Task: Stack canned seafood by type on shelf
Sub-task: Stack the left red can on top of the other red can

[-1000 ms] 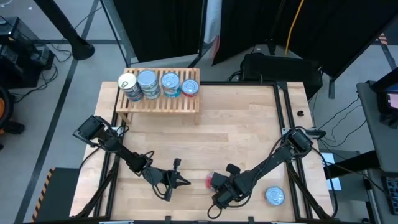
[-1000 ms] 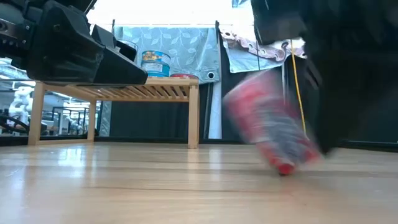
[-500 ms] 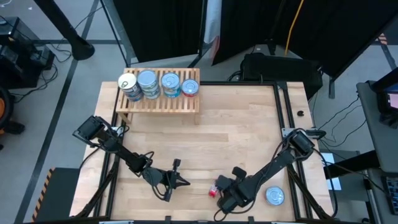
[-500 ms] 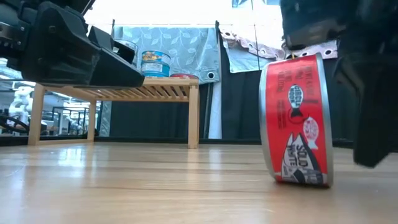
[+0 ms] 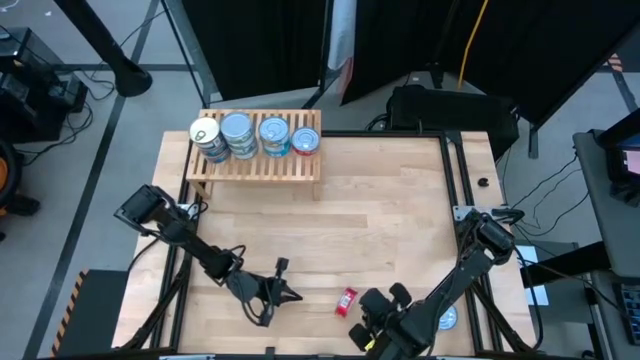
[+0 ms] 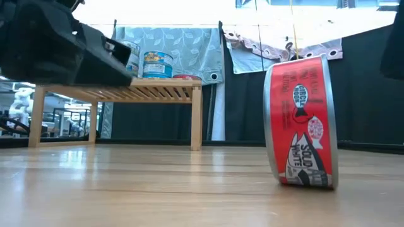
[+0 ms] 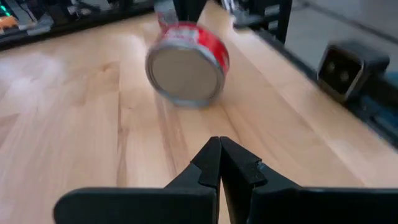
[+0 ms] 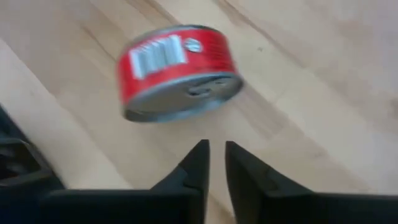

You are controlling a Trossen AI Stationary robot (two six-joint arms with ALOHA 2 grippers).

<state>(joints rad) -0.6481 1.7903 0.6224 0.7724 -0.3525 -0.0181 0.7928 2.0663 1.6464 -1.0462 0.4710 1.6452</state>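
Now the right gripper [image 8: 214, 155] hangs just clear of a red-labelled can [image 8: 177, 70], its two fingers [image 8: 194, 163] parted by only a thin slit and closed on nothing. In the high view this gripper [image 5: 368, 322] sits at the near edge of the table [image 5: 400, 200], right of the can [image 5: 346, 300]. The left gripper [image 7: 219, 163] has its fingers pressed together, empty, its tips aimed at the same can [image 7: 187, 61] from the other side, with bare wood between them; from above it [image 5: 290, 293] lies left of the can.

The can [image 6: 300, 123] stands on its rim, tilted slightly, on the tabletop well apart from the shelf [image 6: 120, 94]. Its red label carries a white fish emblem and the words "SOLID WHITE" (the smaller print cannot be read); the right wrist view shows a white barcode patch on its side. A second tin [image 5: 447, 318], silvery on top, lies at the near right corner, partly under the right arm.

The slatted shelf [image 5: 255, 160] stands at the table's far left, with four cans in a row on top: a cream one [image 5: 204, 133], two silvery-blue ones [image 5: 237, 130] [image 5: 274, 132], and a red-sided one [image 5: 305, 141] by the right end. The whole middle of the table between shelf and arms lies open.
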